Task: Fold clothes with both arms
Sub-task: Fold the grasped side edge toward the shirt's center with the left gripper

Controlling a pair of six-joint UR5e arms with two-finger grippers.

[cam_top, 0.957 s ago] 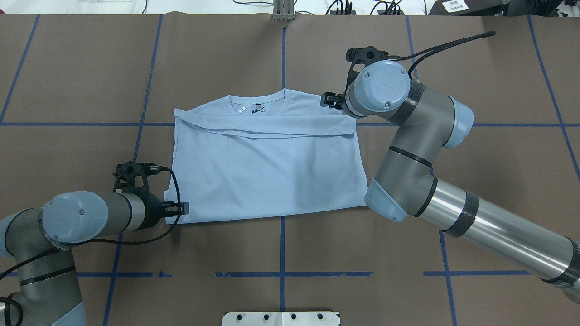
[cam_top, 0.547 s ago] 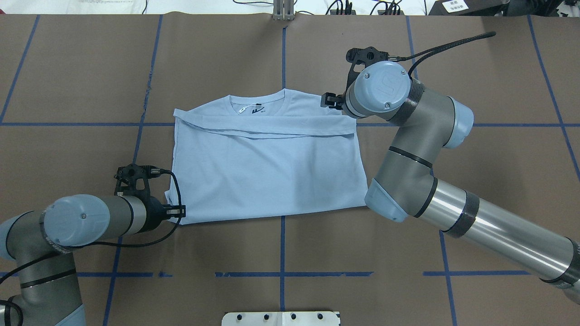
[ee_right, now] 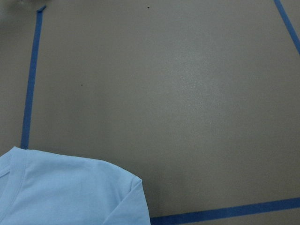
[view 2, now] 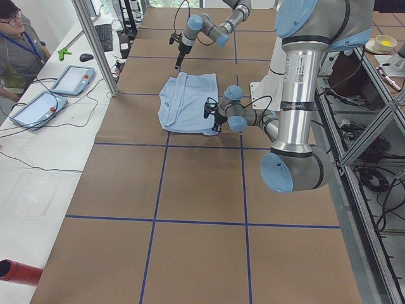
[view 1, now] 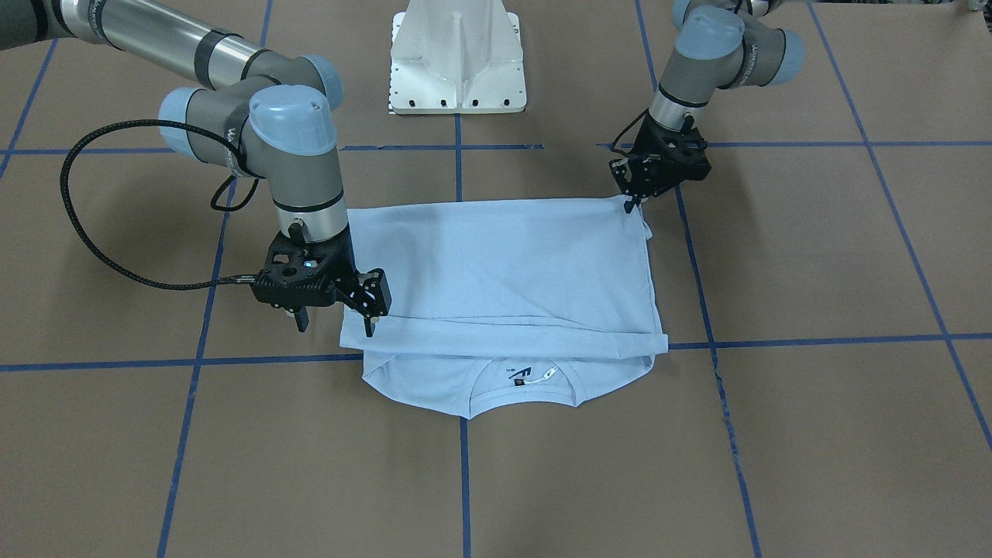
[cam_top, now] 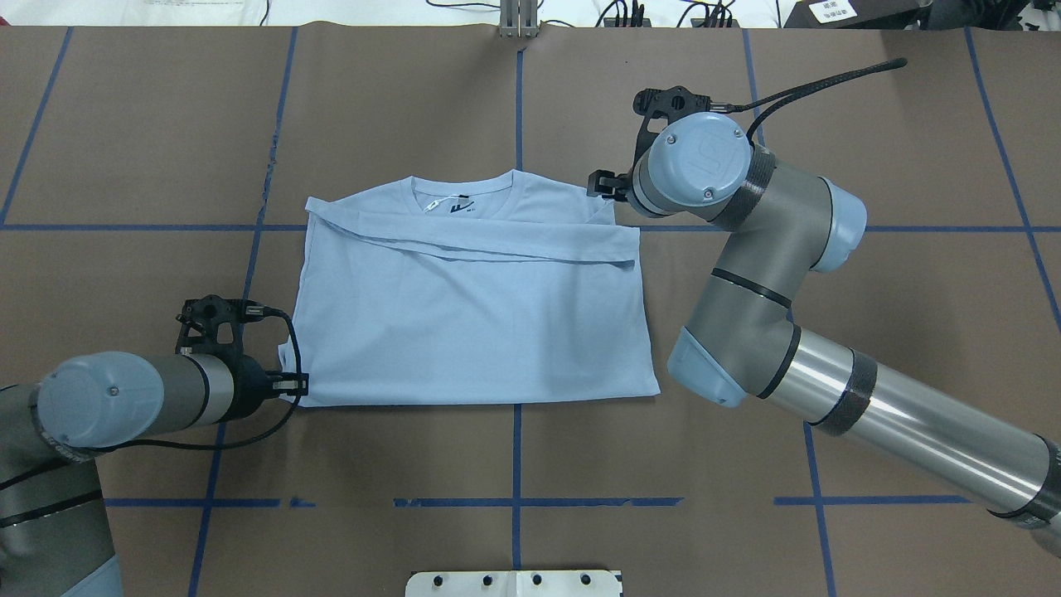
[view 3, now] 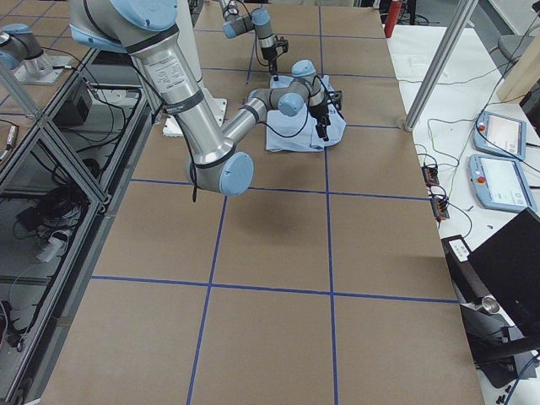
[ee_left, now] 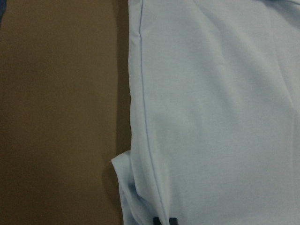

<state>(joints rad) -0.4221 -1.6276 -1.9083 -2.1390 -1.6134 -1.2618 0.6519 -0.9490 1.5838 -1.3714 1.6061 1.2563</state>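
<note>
The light blue T-shirt (cam_top: 472,323) lies folded on the brown table, its lower part laid up over the chest. The collar (cam_top: 460,195) with dark label points away from the robot. My left gripper (cam_top: 300,384) is shut on the shirt's near left corner; its fingertips (ee_left: 165,220) show on the fabric (ee_left: 211,117). In the front view the left gripper (view 1: 629,203) is at the upper right corner of the shirt (view 1: 504,263). My right gripper (cam_top: 601,186) hovers at the far right shoulder and looks open, holding nothing; the shoulder (ee_right: 61,192) lies loose.
The white pedestal base (view 1: 457,54) stands at the robot's edge of the table. Blue tape lines (cam_top: 515,497) cross the brown surface. A metal post (cam_top: 518,21) stands at the far edge. An operator (view 2: 12,38) and tablets (view 2: 69,79) are beyond the far edge.
My left gripper has moved left while shut on the near left corner, and the whole shirt slid left with it. The right gripper stayed in place as the shoulder slipped away from it.
</note>
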